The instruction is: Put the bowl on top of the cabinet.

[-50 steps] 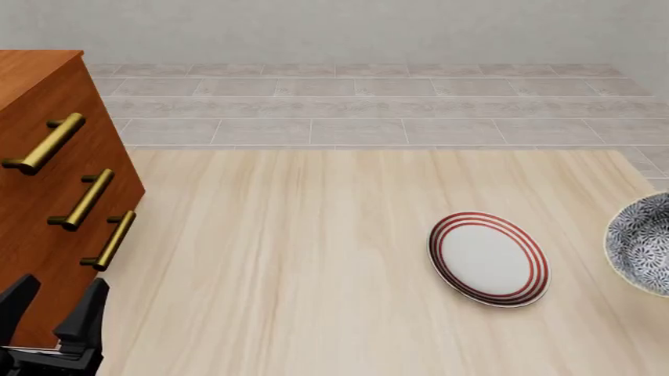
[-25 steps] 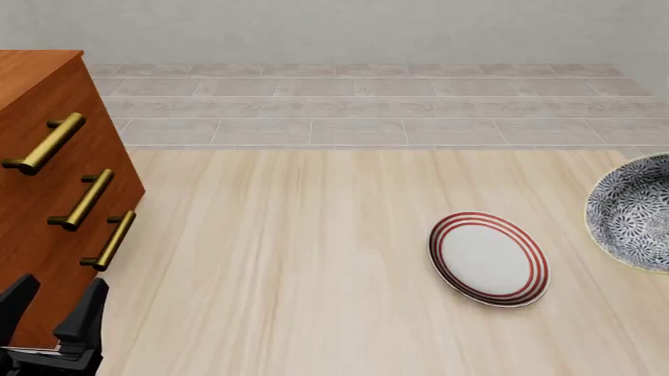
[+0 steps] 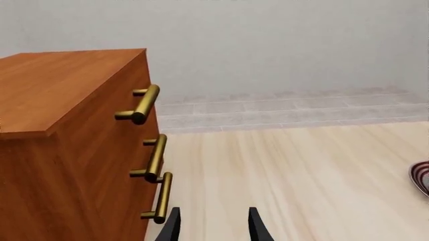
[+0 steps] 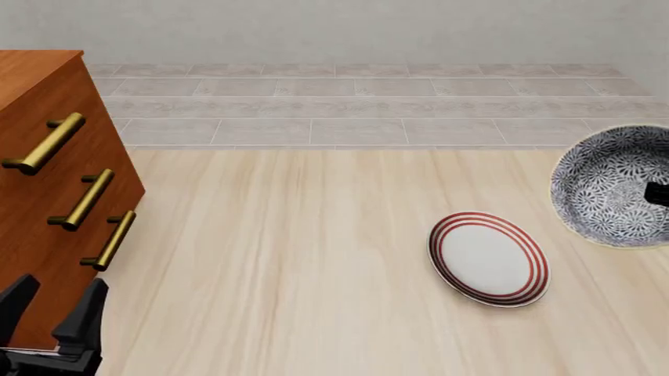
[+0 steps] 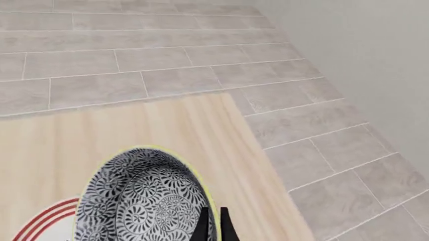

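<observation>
Bowl sits pinched at its rim by the right claw, whose fingers are clamped on the wall, and it hangs tilted at the desk's far right, just beyond the red-ringed plate. Cabinet stands well apart at the far left, so the carry must run leftward across the whole desk and upward to reach its flat top. Left claw rests spread and empty just beside the cabinet's brass handles, nearer the goal but not holding anything.

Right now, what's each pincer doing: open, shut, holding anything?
Left pincer: open, holding nothing, beside the cabinet.
Right pincer: shut on the rim of the bowl.
</observation>
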Robot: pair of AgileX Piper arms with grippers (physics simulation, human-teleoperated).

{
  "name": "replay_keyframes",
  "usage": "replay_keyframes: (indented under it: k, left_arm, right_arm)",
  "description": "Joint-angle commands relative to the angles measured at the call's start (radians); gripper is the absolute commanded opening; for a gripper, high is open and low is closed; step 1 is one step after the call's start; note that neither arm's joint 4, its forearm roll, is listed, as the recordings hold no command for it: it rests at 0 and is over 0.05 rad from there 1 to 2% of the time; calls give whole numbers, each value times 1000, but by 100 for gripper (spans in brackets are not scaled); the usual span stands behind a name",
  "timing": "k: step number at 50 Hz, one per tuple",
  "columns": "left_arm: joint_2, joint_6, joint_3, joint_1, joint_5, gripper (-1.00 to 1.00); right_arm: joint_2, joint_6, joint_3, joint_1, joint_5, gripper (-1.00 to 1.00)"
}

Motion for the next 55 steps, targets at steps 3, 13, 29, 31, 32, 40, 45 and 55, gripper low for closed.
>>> replay_keyframes:
  k: [3, 13, 29, 31, 32, 40, 45, 55]
  left_arm:
    - [-27, -6, 0, -5, 17, 100]
    - [-41, -11, 0, -6, 25, 100]
    - [-62, -17, 0, -8, 42, 100]
    - [-69, -19, 0, -5, 46, 100]
    - [-70, -19, 0, -4, 47, 100]
    - [-83, -22, 0, 0, 53, 100]
    - [-84, -23, 0, 0, 52, 100]
    - [-82, -24, 0, -1, 51, 100]
  right_arm:
    - [2, 17, -22, 103, -1, -100]
    - [16, 12, -23, 173, -6, -100]
    - [50, 25, -70, 298, -5, -100]
    - [59, 20, -73, 319, -8, -100]
    - [60, 19, -74, 325, -10, -100]
    - [77, 24, -83, 372, -19, -100]
    - [91, 30, -97, 408, -22, -100]
    - [133, 36, -130, 488, -39, -100]
